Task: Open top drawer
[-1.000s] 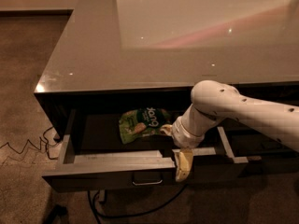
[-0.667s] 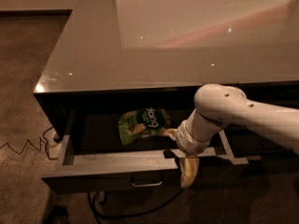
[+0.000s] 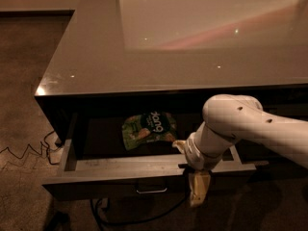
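Gripper (image 3: 197, 188) at drawer (image 3: 120, 166) front edge, right of the pull (image 3: 151, 190); whether it grips cannot be told.
Drawer stands well out below the counter (image 3: 168, 57) front edge. Risks: off-centre pulling could rack it on its runners; over-travel could drop it; the bag (image 3: 148, 129) may slide.

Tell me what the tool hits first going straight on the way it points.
The tool, hanging over the top drawer front edge, points down: probably the drawer's front panel first; depth unclear.
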